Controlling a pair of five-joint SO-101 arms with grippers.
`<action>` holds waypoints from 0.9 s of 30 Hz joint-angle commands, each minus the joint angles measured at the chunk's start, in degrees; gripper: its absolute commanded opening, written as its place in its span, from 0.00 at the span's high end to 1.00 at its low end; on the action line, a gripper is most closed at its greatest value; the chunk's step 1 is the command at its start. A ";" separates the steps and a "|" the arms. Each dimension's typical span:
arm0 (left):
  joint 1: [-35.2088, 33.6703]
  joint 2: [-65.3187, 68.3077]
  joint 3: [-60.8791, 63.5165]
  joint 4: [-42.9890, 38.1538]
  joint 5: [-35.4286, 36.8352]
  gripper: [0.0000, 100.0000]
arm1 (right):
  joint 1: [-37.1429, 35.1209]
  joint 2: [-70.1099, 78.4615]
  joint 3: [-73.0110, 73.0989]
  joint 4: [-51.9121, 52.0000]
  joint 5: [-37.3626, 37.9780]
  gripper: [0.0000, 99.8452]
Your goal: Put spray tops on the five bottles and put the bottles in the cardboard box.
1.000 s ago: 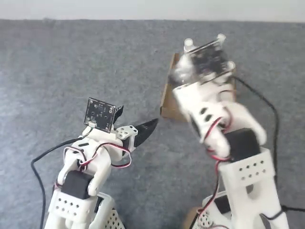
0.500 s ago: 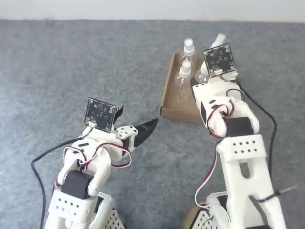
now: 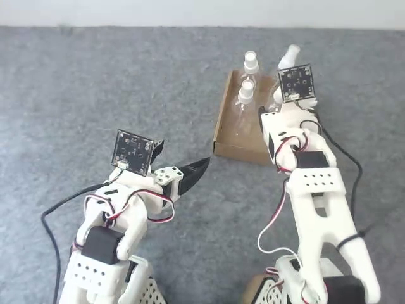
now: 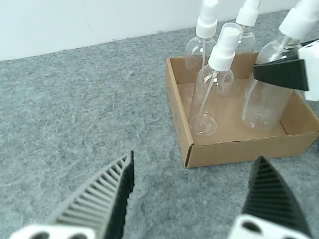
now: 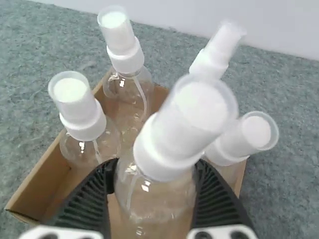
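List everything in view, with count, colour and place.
spray bottles: five, clear with white tops, clustered in the box
gripped bottle: one of the five, between the right gripper's fingers
cardboard box: one, brown, on the mat ahead of the right arm
mat: one, grey, covering the table
left gripper: black fingers, open, over bare mat short of the box
right gripper: black fingers, closed around the gripped bottle

Clear bottles [image 4: 214, 99], white spray tops [image 4: 223, 47], brown cardboard box [image 4: 239, 152], grey carpet [image 3: 95, 82]
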 commanded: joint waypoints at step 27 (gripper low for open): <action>0.18 -0.79 -0.22 -0.44 -0.26 0.66 | -0.04 9.45 1.14 -7.25 -5.98 0.99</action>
